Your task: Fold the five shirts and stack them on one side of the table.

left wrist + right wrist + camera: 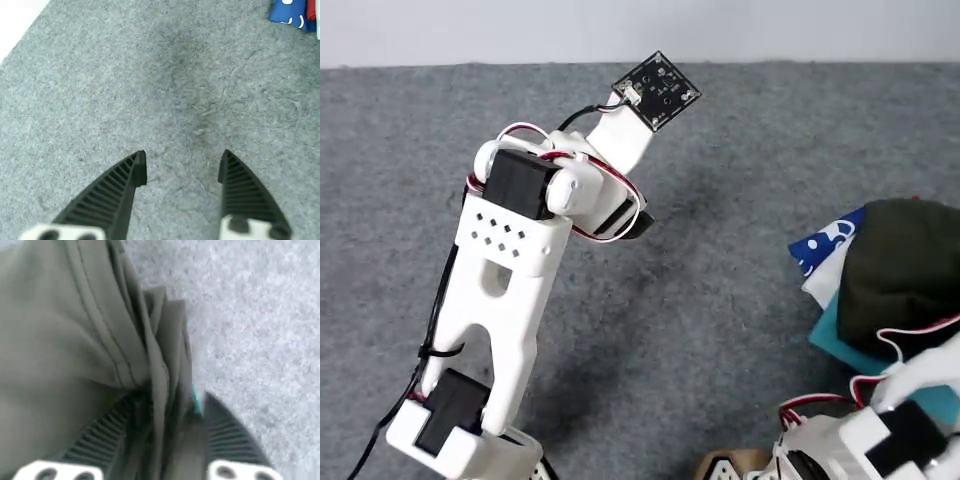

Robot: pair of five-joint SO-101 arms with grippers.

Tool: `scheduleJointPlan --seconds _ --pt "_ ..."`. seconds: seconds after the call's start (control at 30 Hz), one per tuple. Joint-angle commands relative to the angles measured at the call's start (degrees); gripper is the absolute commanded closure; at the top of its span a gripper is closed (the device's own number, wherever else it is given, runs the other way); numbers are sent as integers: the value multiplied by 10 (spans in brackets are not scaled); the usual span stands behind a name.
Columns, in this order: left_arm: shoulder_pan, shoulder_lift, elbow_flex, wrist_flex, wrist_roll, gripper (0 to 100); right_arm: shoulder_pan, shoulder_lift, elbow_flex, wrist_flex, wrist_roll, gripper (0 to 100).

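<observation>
Left gripper (183, 152) hangs part open over the grey felt table (720, 330), touching nothing, with bare surface all round it. Right gripper (167, 407) is opening, letting go of a fold of the dark green shirt (900, 270), which tops the stack on the right arm's side, over a teal shirt (832, 338) and a blue-patterned shirt (825, 240).

A table (740, 330) covered in grey felt-like fabric (slightly fuzzy) meets a pale wall (620, 30) behind.
</observation>
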Motion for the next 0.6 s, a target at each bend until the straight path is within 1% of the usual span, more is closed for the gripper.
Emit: scheduleJointPlan --seconds 0.0,0.2,0.33,0.37,0.47,0.53,0.57 --pt "-20 -18 -2 9 -6 765 29 -45 -29 18 -24 689" --pt "-62 -18 29 8 -5 765 38 -146 -59 100 -26 689" --pt "-60 -18 32 8 -5 765 7 -203 -59 140 -26 691" --pt "-60 -18 32 8 -5 765 -13 -214 -58 160 -26 699" --pt "-61 -18 32 8 -5 765 -100 -231 -43 221 -27 712" --pt "-61 -18 32 8 -5 765 -144 -232 -6 231 -27 713" --pt "-61 -18 32 8 -5 765 -153 -232 20 225 -27 713"
